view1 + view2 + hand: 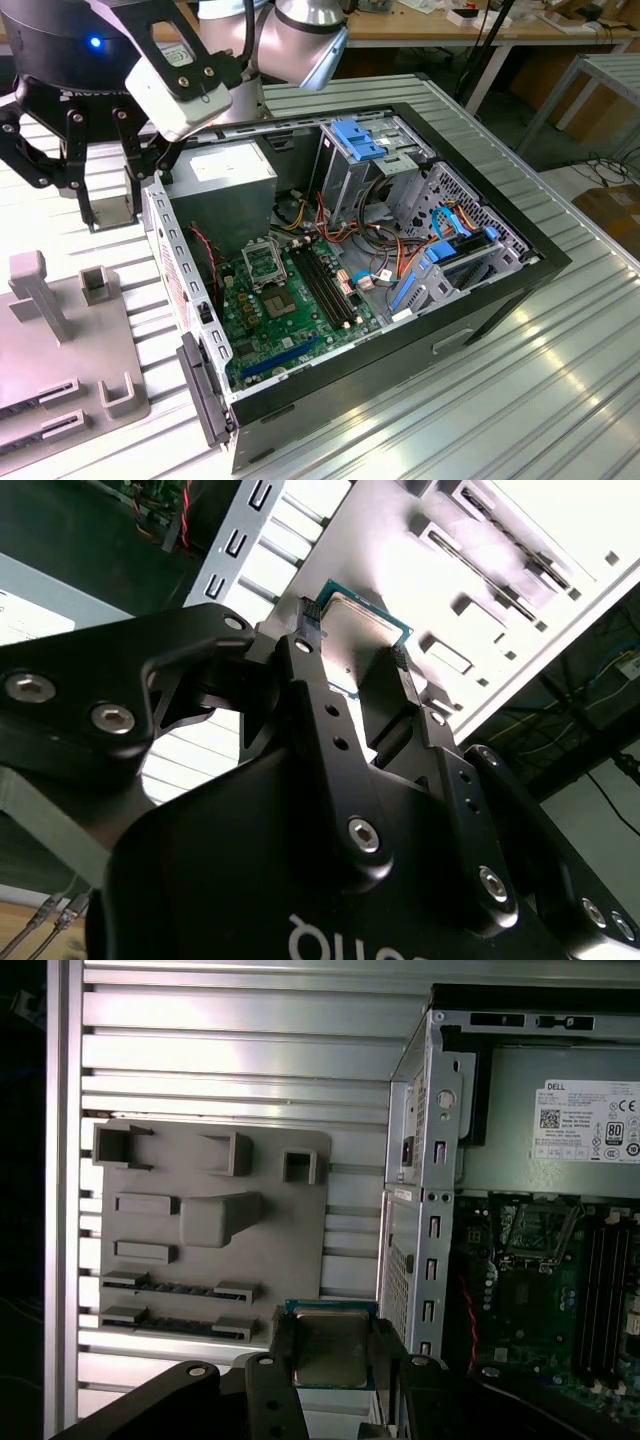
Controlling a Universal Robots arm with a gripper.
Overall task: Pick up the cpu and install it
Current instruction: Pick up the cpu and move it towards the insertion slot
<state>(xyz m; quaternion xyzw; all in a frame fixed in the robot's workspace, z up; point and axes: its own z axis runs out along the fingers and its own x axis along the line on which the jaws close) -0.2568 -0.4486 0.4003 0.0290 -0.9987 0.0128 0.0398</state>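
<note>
In both wrist views my gripper (352, 645) (332, 1365) is shut on the cpu (358, 620) (330, 1340), a small flat square chip with a silver-grey top and a green edge. The black fingertips (305, 630) press on two opposite sides of it. In the exterior view the gripper (108, 205) hangs over the slatted table, just beyond the open computer case's wall on that view's left. The hollow silver socket frame (262, 265) (535, 1230) lies on the green motherboard (290, 320) inside the case, apart from the gripper.
A grey fixture plate (60, 350) (215, 1210) with raised blocks and slots lies on the table beside the case. Inside the case (480, 300) are a power supply (225, 180), long black memory slots (325, 290), cables and blue drive brackets (355, 140).
</note>
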